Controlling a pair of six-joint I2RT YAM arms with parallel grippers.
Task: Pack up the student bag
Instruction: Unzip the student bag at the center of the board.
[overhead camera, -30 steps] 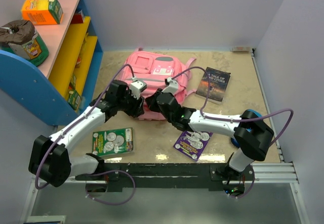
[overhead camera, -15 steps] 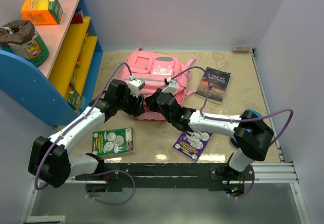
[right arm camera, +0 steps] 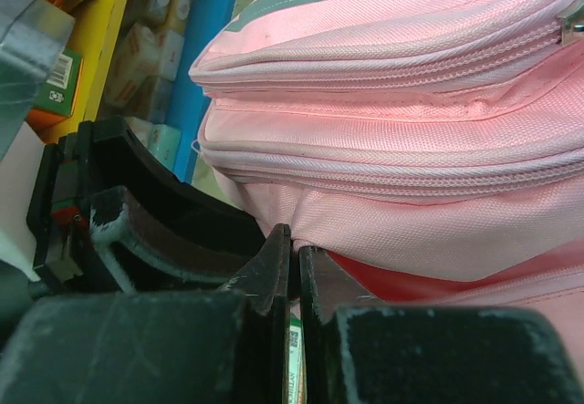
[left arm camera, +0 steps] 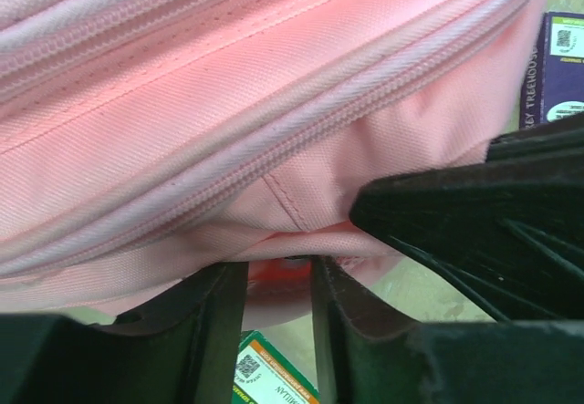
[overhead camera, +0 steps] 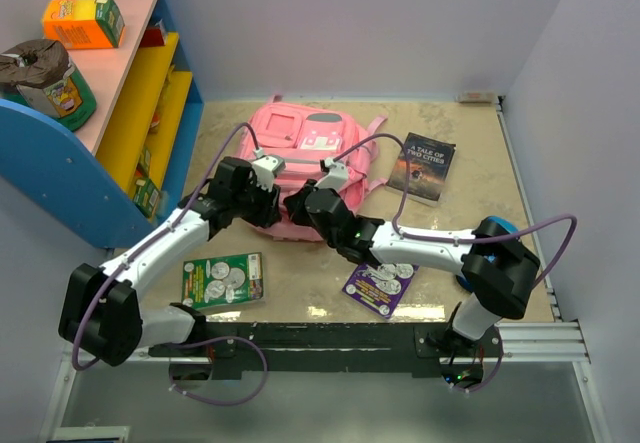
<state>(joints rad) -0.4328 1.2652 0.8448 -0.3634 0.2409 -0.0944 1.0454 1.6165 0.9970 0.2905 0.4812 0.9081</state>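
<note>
The student bag (overhead camera: 300, 143), pink with a grey top patch, lies flat at the middle back of the table. Both grippers meet at its near edge. My right gripper (overhead camera: 299, 207) is shut, pinching a fold of the bag's (right arm camera: 411, 149) pink fabric at its tips (right arm camera: 294, 240), with red lining showing just under the fold. My left gripper (overhead camera: 272, 213) stands beside it with its jaws apart. The bag's (left arm camera: 274, 103) lower seam lies across the left gripper's (left arm camera: 278, 267) tips, and the gap between them shows pink and red fabric.
A green book (overhead camera: 222, 279) lies near the front left, a purple book (overhead camera: 380, 283) front right, and a dark book (overhead camera: 422, 166) right of the bag. A blue and yellow shelf (overhead camera: 150, 123) stands along the left side with an orange box (overhead camera: 82, 21) on top.
Both grippers have shifted only slightly, and the bag's near edge has bunched up with them. The left jaws have narrowed.
</note>
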